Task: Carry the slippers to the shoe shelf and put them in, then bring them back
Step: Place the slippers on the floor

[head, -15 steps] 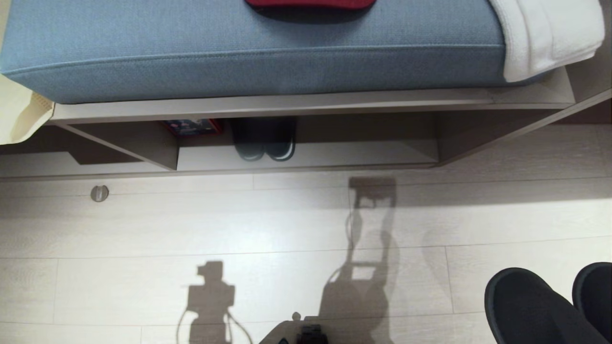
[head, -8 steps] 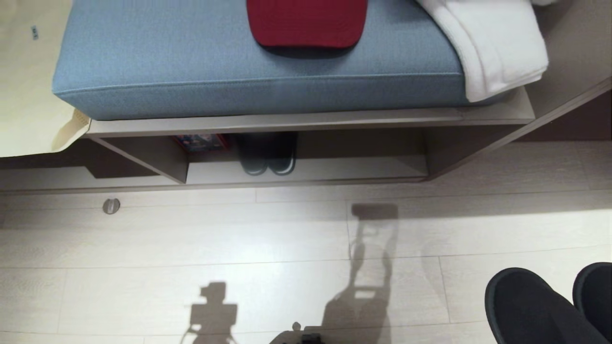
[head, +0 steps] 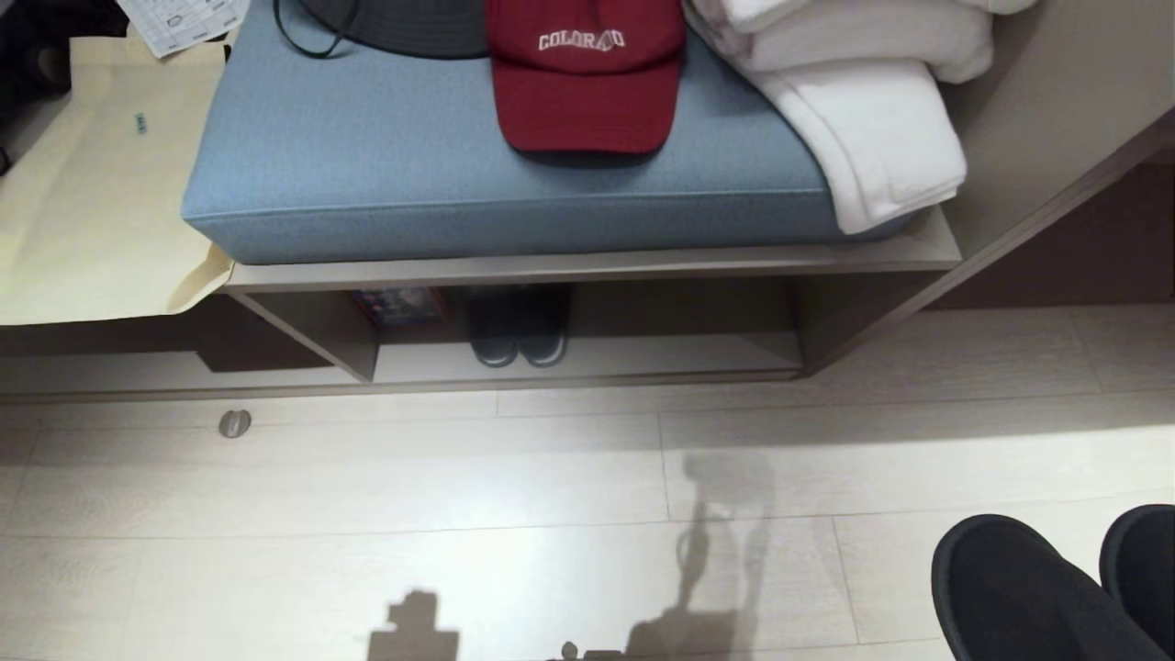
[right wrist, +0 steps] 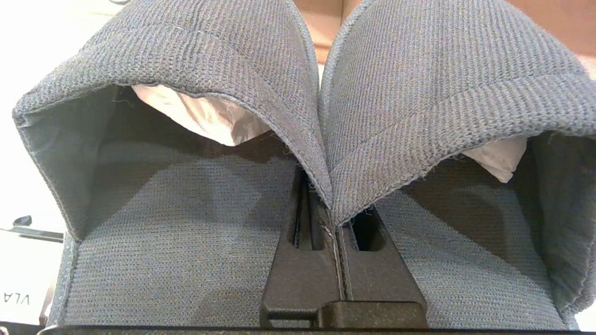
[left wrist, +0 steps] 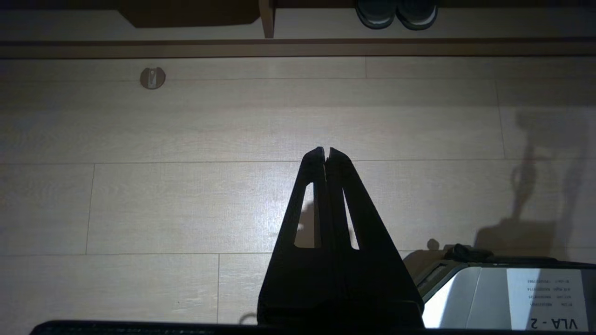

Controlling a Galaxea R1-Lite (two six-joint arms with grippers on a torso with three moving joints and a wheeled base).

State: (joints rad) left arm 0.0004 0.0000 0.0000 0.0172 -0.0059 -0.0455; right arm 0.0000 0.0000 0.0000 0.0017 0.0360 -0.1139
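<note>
Since the earlier frames the whole head view had swung upward, which was the camera moving and not the things: the red cap [head: 584,87] with white lettering, a second before only a sliver at the top edge, was now mostly in view on the blue cushion [head: 413,174], and the shelf had slid lower in the picture. The slippers [head: 1046,588] had kept their spot at about 5 o'clock in the head view.

The right claw [right wrist: 336,221] was clamped shut on the slippers, pinching the inner edges of the two dark knitted toe bands where they met, so the pair hung side by side from it over the pale wooden floor [head: 459,496]. Pale paper stuffing showed inside both toe bands in the right wrist view.

The left claw [left wrist: 326,151] was closed on nothing, its two black fingers pressed tip to tip above the floor.

At 12 o'clock in the head view stood the shoe shelf [head: 587,271], a low cubby under the cushion with an upright divider [head: 317,330] toward 10 o'clock. Inside it, just right of the divider, sat another pair of shoes [head: 519,335], dark with pale sole rims, toes pointing outward, and a small colourful box [head: 404,303] beside them. Folded white towels [head: 854,101] lay on the right end of the cushion, partly draped over its edge. A round metal floor stop [head: 235,423] sat at about 9 o'clock on the floor, in front of the shelf.
</note>
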